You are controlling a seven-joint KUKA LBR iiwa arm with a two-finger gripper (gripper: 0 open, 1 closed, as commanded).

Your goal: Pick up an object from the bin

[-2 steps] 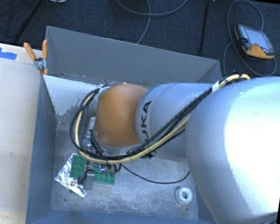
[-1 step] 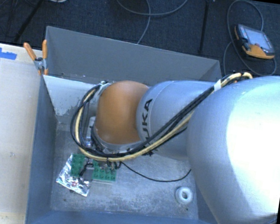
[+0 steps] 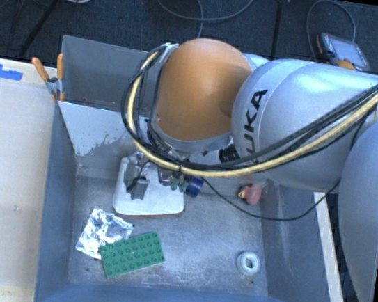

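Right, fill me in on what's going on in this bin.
The KUKA arm reaches in from the right, and its gripper is low over a flat white slab near the middle of the grey bin. Nothing looks lifted yet. A green studded plate and crumpled foil lie front left, a small white ring front right, and a pink thing towards the right wall.

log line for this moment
gripper over white flat piece, centre | green studded plate, foil front-left | white ring right
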